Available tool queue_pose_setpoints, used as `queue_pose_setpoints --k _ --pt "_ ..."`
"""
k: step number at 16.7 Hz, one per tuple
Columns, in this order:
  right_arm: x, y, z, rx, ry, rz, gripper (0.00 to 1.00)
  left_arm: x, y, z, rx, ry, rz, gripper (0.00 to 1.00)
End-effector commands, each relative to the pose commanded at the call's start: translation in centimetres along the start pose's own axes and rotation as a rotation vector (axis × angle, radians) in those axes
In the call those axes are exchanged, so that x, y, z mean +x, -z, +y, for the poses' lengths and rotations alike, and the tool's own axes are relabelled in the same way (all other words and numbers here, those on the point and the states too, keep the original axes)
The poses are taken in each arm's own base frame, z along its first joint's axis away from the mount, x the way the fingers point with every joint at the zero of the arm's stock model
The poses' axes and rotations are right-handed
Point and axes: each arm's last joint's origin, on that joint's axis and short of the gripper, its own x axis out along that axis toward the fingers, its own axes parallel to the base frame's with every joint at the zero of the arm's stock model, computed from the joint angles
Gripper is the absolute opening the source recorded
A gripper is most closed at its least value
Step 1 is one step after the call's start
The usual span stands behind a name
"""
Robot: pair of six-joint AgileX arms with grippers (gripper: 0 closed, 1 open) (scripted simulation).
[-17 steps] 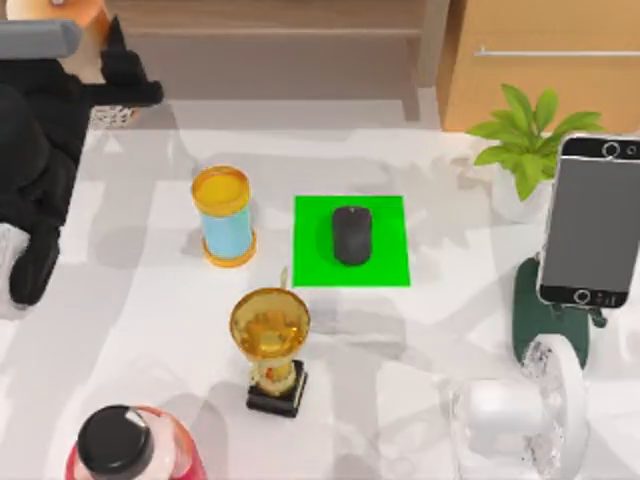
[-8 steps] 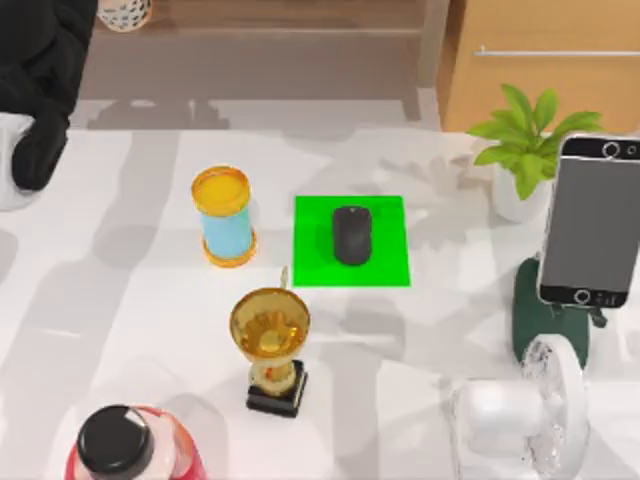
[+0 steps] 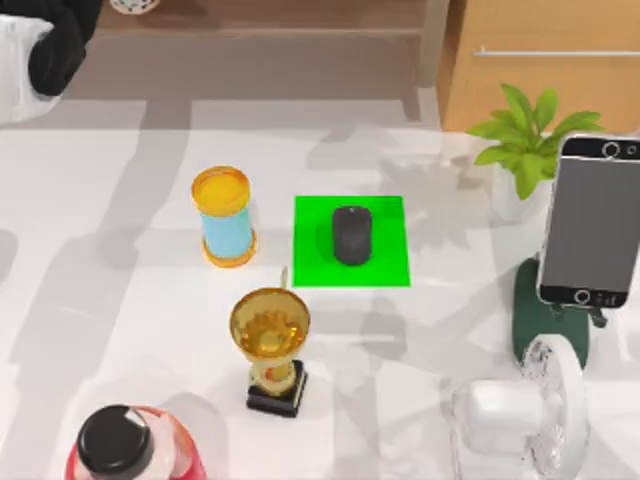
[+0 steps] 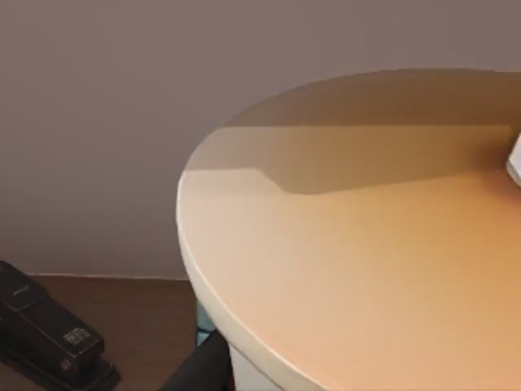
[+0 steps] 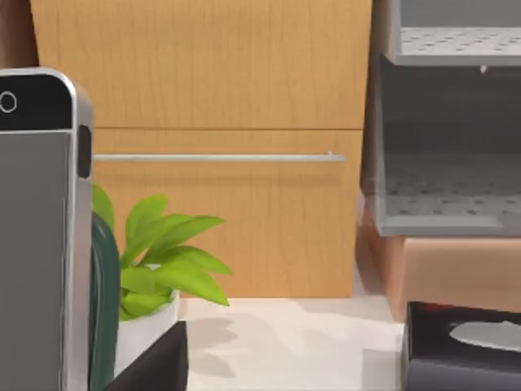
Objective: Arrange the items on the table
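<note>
The bench (image 3: 130, 330) midway through tidying: the small black mouse (image 3: 351, 235) lies on a green mat (image 3: 310, 262) at the middle, its long axis running from the far edge toward the near edge. The smartphone (image 3: 592, 215) stands upright on a dark green stand (image 3: 535, 325) by the right edge. The white fan (image 3: 545, 415) sits just in front of it at the near right corner, close to the stand's foot. A yellow-lidded blue can (image 3: 224, 222), a gold trophy (image 3: 270, 335) and a black-capped bottle (image 3: 118, 440) occupy the left half, well apart from the phone and fan. Our left arm (image 3: 62, 45) hangs beyond the far left corner, off the bench, and its wrist view looks onto a tan round surface (image 4: 350, 261) that we cannot identify. Our right arm's wrist view looks past the phone's edge (image 5: 37, 228) and a potted plant (image 5: 155, 261) toward a wooden cabinet (image 5: 228, 98). We judge that this puts the right arm by the right edge, much the nearer to phone and fan. The mouse lies between the two arms, somewhat closer to the right side. Whether either arm's tool is released or clenched we cannot tell.
</note>
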Motion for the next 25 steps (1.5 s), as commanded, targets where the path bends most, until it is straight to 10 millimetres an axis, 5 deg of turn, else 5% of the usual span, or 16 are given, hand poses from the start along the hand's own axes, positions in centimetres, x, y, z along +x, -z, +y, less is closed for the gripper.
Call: queue_pose_setpoints --k 7,23,25 --pt "0.0 0.0 0.0 0.0 0.0 0.0 1.0 1.9 -1.3 -0.4 0.026 -0.008 0.102 0.0" --pt "0.0 0.0 0.0 0.0 0.0 0.0 1.0 2.0 -1.4 -0.4 0.027 -0.008 0.111 0.0" --pt "0.0 0.0 0.0 0.0 0.0 0.0 1.0 2.0 -1.4 -0.4 0.027 -0.008 0.111 0.15"
